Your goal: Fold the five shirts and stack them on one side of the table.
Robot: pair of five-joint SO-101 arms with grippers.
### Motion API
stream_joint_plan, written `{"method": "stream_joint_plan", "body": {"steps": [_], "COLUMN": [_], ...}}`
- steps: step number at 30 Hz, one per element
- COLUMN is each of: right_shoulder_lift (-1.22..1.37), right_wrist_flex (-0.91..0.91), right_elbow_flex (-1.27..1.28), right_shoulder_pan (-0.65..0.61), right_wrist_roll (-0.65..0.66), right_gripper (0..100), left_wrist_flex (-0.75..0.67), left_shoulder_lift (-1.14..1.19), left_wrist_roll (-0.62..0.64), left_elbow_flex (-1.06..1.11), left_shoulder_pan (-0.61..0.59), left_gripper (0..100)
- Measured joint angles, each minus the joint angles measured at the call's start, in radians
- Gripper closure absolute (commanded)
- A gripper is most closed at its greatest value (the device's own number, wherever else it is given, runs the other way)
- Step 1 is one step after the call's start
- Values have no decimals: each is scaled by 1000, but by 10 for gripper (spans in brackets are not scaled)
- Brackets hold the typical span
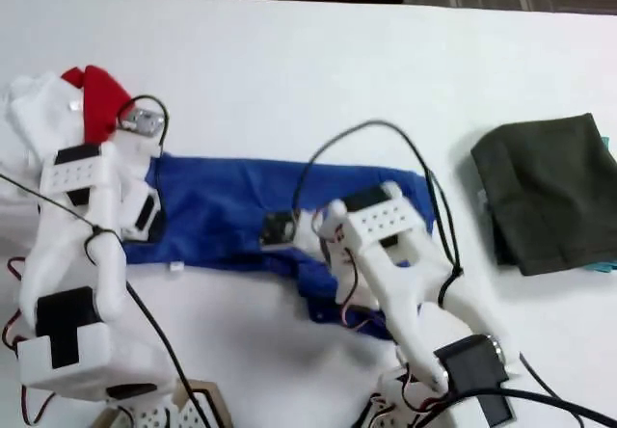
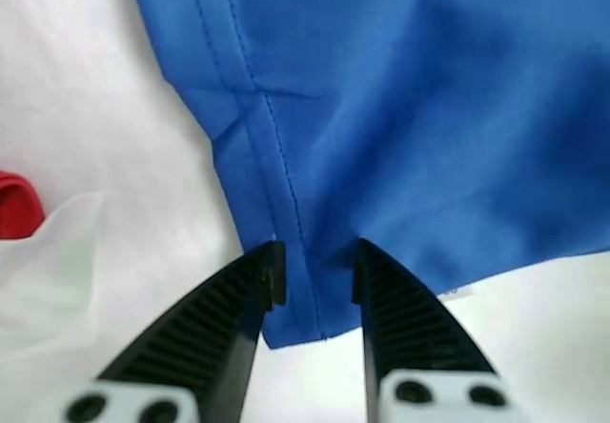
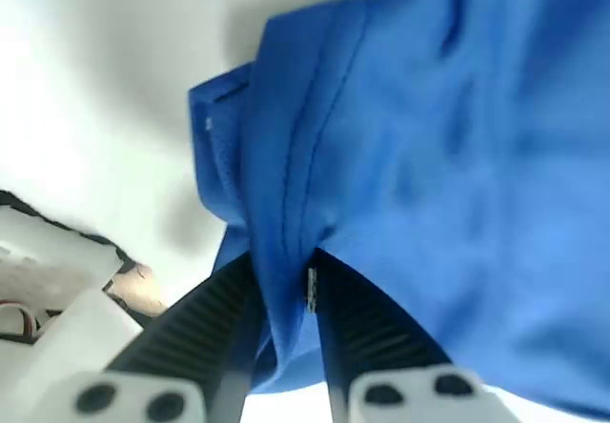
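Note:
A blue shirt (image 1: 231, 201) lies across the middle of the white table (image 1: 289, 71) as a long strip. My left gripper (image 1: 145, 214) is at its left end. In the left wrist view the left gripper (image 2: 316, 271) stands slightly open, its fingers either side of the stitched hem of the blue shirt (image 2: 429, 109) at a corner. My right gripper (image 1: 289, 230) is at the strip's near edge, toward the middle. In the right wrist view the right gripper (image 3: 284, 271) is shut on a bunched fold of the blue shirt (image 3: 457, 156), lifted a little.
A folded dark green shirt (image 1: 549, 192) rests at the right edge on a teal one (image 1: 605, 266). A crumpled white shirt (image 1: 34, 110) and a red one (image 1: 101, 100) lie at the back left. Black cables loop over both arms.

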Motion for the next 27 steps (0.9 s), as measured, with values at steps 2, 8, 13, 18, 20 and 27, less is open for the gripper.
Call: {"method": "stream_joint_plan", "body": {"steps": [2,8,13,18,20,27], "right_shoulder_lift": [3,9,11,23,49,199], "right_wrist_flex": [58,141,140,8,-48,-218], "right_elbow_flex": [-92,-261,-310,-328,-328,-362], "right_shoulder_pan": [0,29,144,218,221,213], "right_wrist_roll": [0,57,147,169,169,170], "right_gripper": [978,978,978,978,978,978], "left_wrist_flex": [-37,-172,-236,-241,-241,-241], "left_shoulder_lift": [0,-2,-29,-32,-32,-32], "left_wrist_roll": [-2,-3,-3,-3,-3,-3], "left_elbow_flex": [35,149,204,209,209,209], "left_shoulder_pan": [0,3,3,3,3,3], "left_gripper": [854,854,854,854,854,854]}}
